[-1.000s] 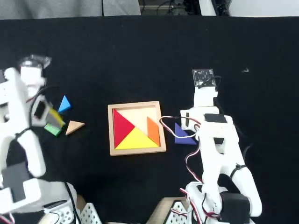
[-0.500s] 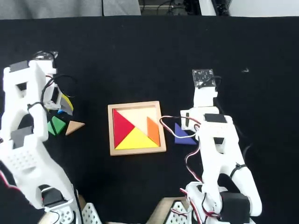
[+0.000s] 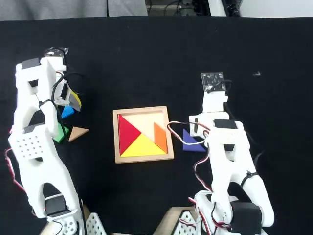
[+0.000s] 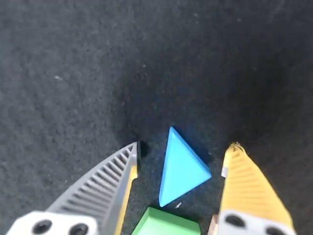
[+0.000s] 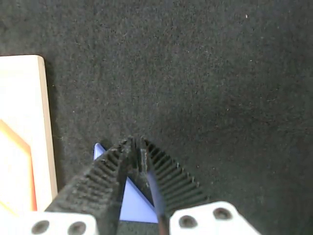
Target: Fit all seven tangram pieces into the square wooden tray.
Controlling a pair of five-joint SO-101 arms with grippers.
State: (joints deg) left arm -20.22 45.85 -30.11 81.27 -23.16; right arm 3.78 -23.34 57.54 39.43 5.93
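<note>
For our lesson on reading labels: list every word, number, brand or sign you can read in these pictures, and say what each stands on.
None can be read.
The wooden tray, the blue triangle and the red triangle are plain.
The small dark circuit board bears only specks too small to read.

A robotics lab bench: a table under black cloth (image 3: 146, 58), a white left arm (image 3: 34, 147) and right arm (image 3: 227, 161) with bare wiring (image 3: 178, 129), cables (image 3: 171, 6) behind.
</note>
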